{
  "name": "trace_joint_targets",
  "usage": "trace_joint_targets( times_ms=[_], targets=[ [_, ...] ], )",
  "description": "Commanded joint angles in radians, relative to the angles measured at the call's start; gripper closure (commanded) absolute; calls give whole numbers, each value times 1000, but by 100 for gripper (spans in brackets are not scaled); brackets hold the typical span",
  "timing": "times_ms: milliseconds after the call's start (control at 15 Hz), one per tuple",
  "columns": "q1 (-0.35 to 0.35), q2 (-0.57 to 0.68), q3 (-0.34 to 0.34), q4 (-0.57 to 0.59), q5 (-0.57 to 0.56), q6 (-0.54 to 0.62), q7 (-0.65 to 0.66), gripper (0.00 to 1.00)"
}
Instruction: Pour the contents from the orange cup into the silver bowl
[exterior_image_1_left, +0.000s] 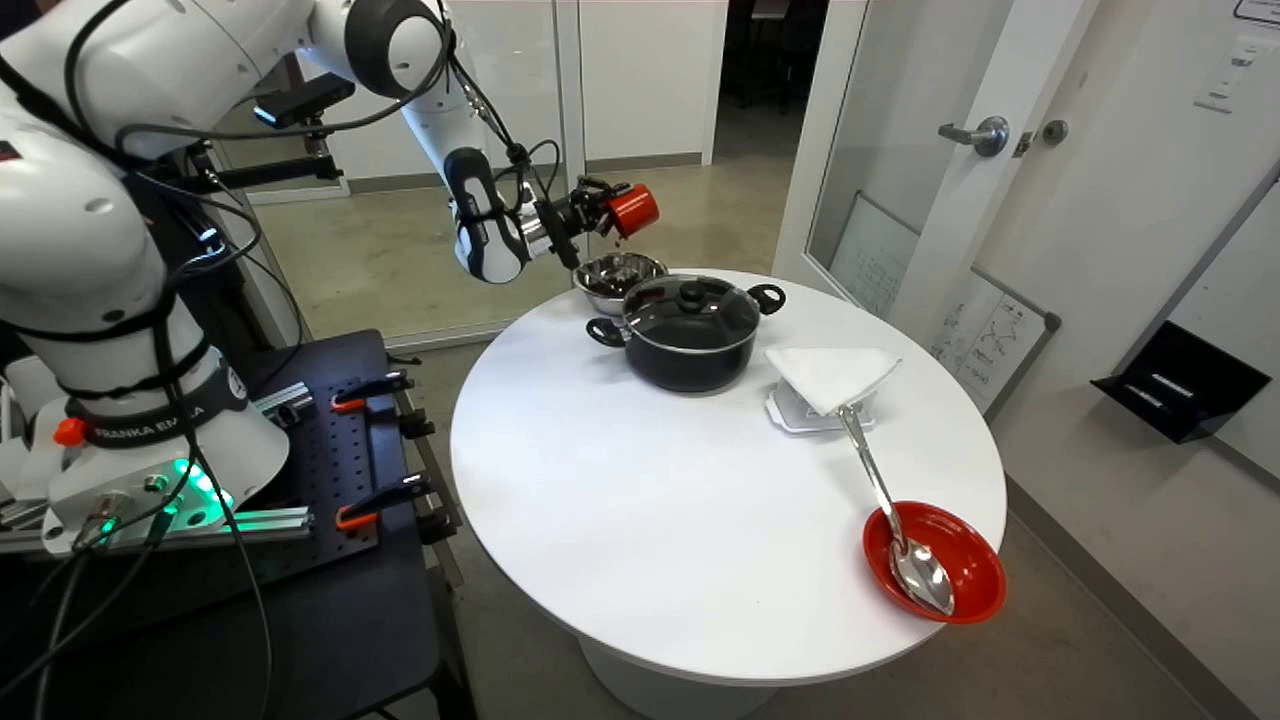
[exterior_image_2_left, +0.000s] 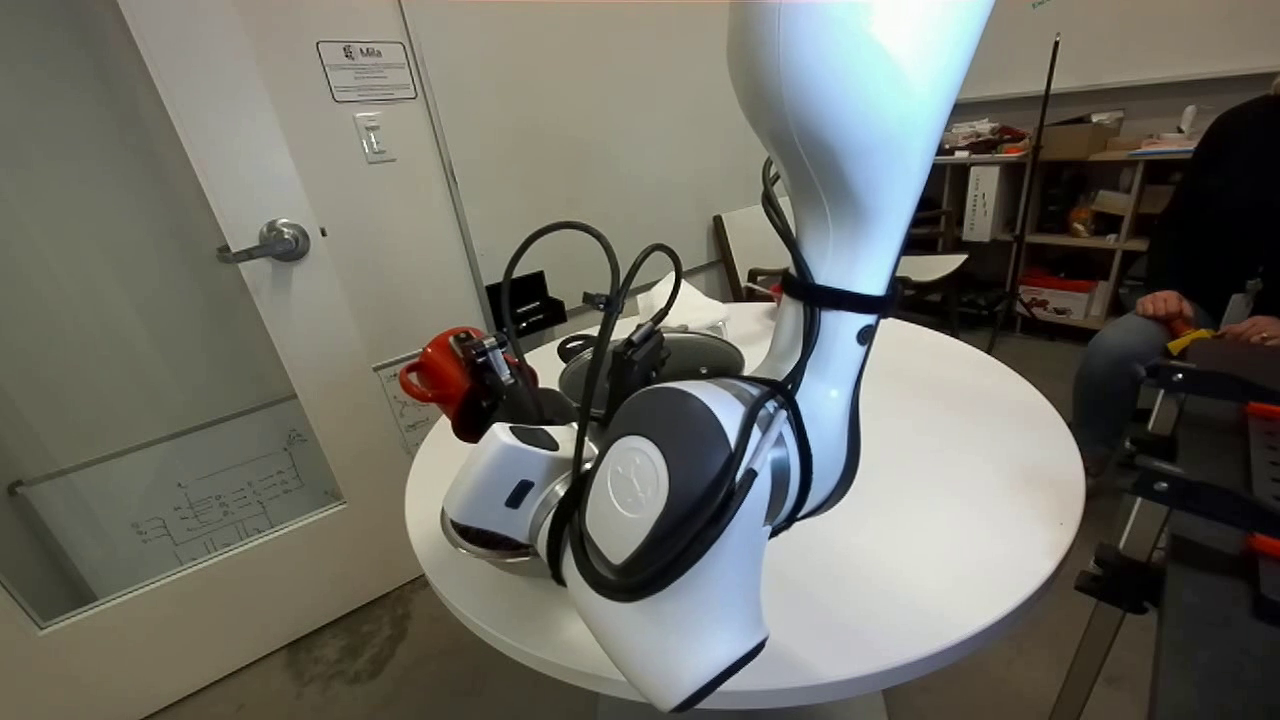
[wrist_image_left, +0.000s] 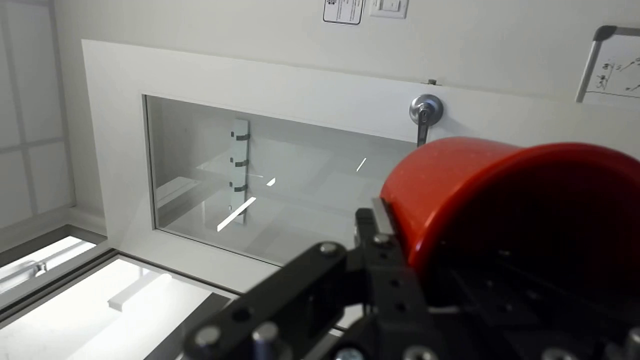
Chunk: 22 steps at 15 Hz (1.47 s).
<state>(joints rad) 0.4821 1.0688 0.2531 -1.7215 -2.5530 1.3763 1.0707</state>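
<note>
Gripper (exterior_image_1_left: 606, 207) is clamped tight on the orange cup (exterior_image_1_left: 636, 210), which is up in the air, tipped way over, right above the silver bowl (exterior_image_1_left: 604, 299). That bowl sits at about 11 o'clock on the round white table (exterior_image_1_left: 600, 500), close to the edge (6 o'clock being the bottom of the shot in an exterior view). There's a dark speck or two (exterior_image_1_left: 619, 241) just under the cup, too tiny for me to say what, and the bowl looks dark inside, but I can't tell contents from reflections. In the wrist view the cup fills the 3 to 4 o'clock side, mouth toward the camera and pretty much black inside, with one finger (wrist_image_left: 392, 260) up against its outer wall; where the other one sits gets lost in the shadow. The cup's handle (exterior_image_2_left: 406, 380) sticks out toward 9 o'clock in an exterior view, and there the arm (exterior_image_2_left: 660, 560) covers a good chunk of the bowl. Just beside the bowl, a bit before 12 on the table, is a dark pot (exterior_image_1_left: 685, 365) with its glass lid (exterior_image_1_left: 722, 318) on; can't tell if the two touch. Between 1 and 2 there's a white cloth (exterior_image_1_left: 840, 375) over some low pale thing (exterior_image_1_left: 800, 412), and at 4 a shallow red bowl (exterior_image_1_left: 978, 570) with a big metal spoon (exterior_image_1_left: 884, 495) in it, its long end pointing toward 11, right by the cloth.
</note>
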Motion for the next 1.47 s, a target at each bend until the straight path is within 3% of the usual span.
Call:
trace_joint_targets(
  times_ms=[0, 533, 800, 1067, 1133, 1267, 1400],
  targets=[
    [14, 26, -14, 30, -36, -49, -25, 98],
    [24, 33, -35, 33, -74, -122, -29, 98],
    [101, 49, -118, 55, -45, -119, -15, 98],
    [88, 48, -113, 63, -50, -168, -17, 98],
    [49, 45, -78, 63, -50, -189, -19, 98],
    [92, 48, -120, 65, -54, -200, -19, 98],
    [31, 41, -64, 72, -38, -219, -10, 98]
  ],
)
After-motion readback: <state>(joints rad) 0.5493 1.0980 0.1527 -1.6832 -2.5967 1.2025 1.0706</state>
